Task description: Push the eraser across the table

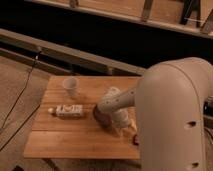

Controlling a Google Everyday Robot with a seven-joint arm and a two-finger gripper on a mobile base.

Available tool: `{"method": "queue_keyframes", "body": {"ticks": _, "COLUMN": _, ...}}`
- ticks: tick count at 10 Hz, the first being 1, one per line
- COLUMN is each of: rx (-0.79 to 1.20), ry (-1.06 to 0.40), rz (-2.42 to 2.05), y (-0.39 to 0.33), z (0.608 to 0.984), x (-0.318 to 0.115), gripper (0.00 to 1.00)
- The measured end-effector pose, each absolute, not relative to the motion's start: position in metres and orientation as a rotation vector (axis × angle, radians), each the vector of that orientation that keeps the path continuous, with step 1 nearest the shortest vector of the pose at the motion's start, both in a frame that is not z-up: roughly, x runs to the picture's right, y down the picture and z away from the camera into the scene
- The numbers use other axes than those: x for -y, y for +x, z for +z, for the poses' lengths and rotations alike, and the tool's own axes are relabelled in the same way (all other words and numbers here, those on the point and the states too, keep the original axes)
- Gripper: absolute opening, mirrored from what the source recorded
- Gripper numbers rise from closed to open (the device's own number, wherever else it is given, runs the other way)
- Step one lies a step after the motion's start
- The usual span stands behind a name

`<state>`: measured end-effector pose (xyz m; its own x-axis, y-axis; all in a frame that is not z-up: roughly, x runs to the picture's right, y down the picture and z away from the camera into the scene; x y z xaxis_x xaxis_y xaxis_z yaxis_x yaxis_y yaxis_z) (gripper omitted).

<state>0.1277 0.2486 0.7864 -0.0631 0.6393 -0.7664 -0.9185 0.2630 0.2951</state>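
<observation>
The gripper is lowered over the table at 3 o'clock of centre; whether its jaws are wide or narrow cannot be told. One eraser, a small dark block with reddish edging, is seen just at 4 o'clock of the gripper, at the table's right edge, partly hidden by the arm. One dark bowl, one white labelled bottle lying flat and one white cup are counted at 9 to 11 o'clock.
</observation>
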Motion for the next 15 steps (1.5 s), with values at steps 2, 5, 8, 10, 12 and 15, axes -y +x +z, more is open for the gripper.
{"method": "queue_keyframes", "body": {"ticks": 2, "rx": -1.003, "ry": -0.361, "rz": 1.334, "y": 0.134, "z": 0.782, "x": -0.254, "gripper": 0.8}}
{"method": "queue_keyframes", "body": {"ticks": 5, "rx": -1.031, "ry": -0.36, "rz": 1.358, "y": 0.148, "z": 0.775, "x": -0.263, "gripper": 0.8}}
{"method": "queue_keyframes", "body": {"ticks": 8, "rx": -1.052, "ry": -0.356, "rz": 1.397, "y": 0.165, "z": 0.77, "x": -0.269, "gripper": 0.57}}
{"method": "queue_keyframes", "body": {"ticks": 10, "rx": -1.066, "ry": -0.353, "rz": 1.417, "y": 0.176, "z": 0.771, "x": -0.272, "gripper": 0.54}}
{"method": "queue_keyframes", "body": {"ticks": 12, "rx": -1.082, "ry": -0.348, "rz": 1.431, "y": 0.187, "z": 0.772, "x": -0.272, "gripper": 0.52}}
{"method": "queue_keyframes", "body": {"ticks": 15, "rx": -1.094, "ry": -0.337, "rz": 1.437, "y": 0.2, "z": 0.775, "x": -0.269, "gripper": 0.22}}
